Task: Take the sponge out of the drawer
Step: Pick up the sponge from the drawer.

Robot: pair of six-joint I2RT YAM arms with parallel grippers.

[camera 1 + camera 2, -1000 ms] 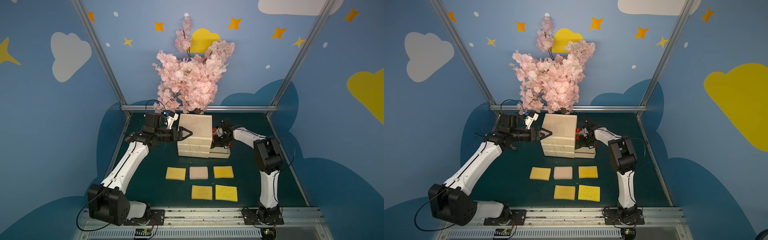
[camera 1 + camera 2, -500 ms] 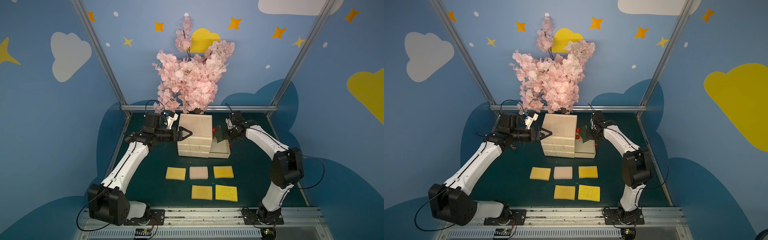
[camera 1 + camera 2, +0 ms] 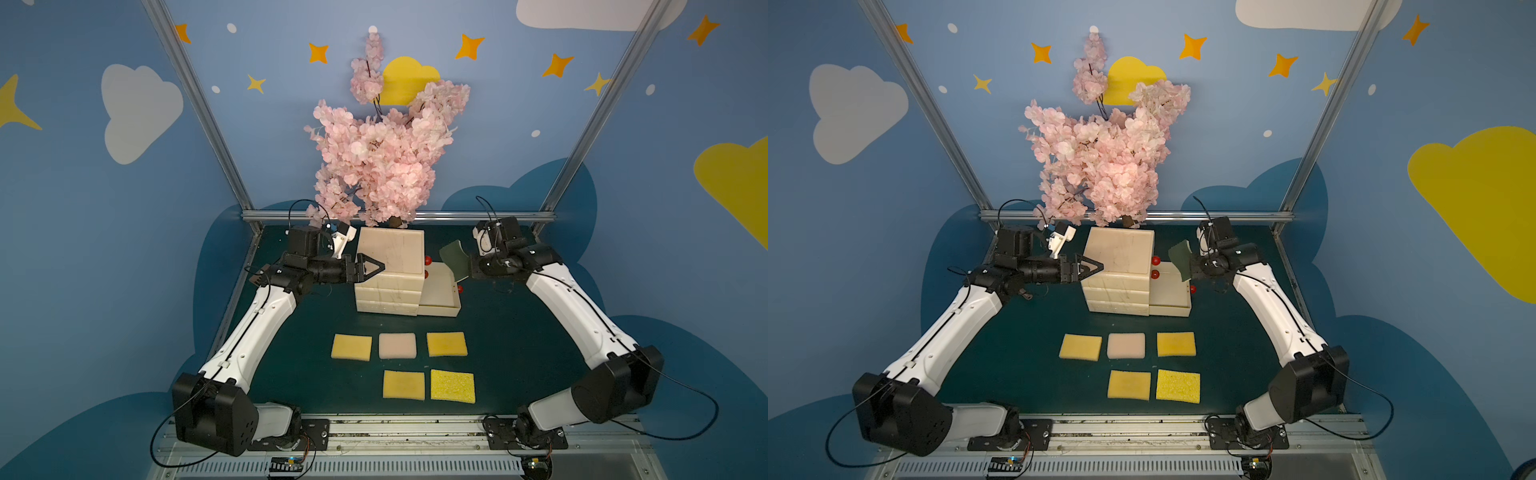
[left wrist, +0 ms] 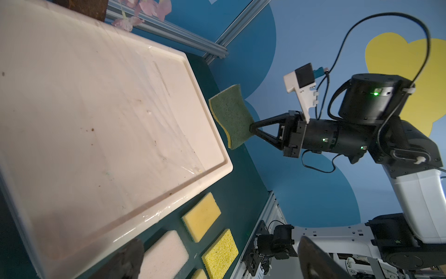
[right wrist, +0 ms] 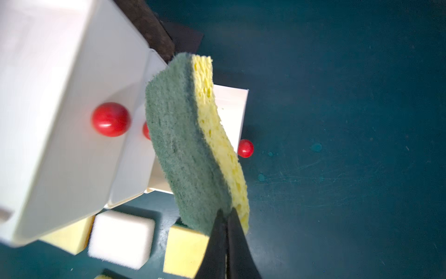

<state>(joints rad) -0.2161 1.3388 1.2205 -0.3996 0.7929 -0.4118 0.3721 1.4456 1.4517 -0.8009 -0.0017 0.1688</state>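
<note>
My right gripper (image 3: 469, 269) is clamped on one short end of the sponge (image 3: 454, 261), which hangs in the air above the open bottom drawer (image 3: 440, 311). Its long axis runs from my fingertips toward the cabinet (image 3: 390, 253), green face cabinet-side. Bare mat (image 3: 490, 332) lies alongside. My left gripper (image 3: 372, 268) gapes wide at the cabinet's left edge.
</note>
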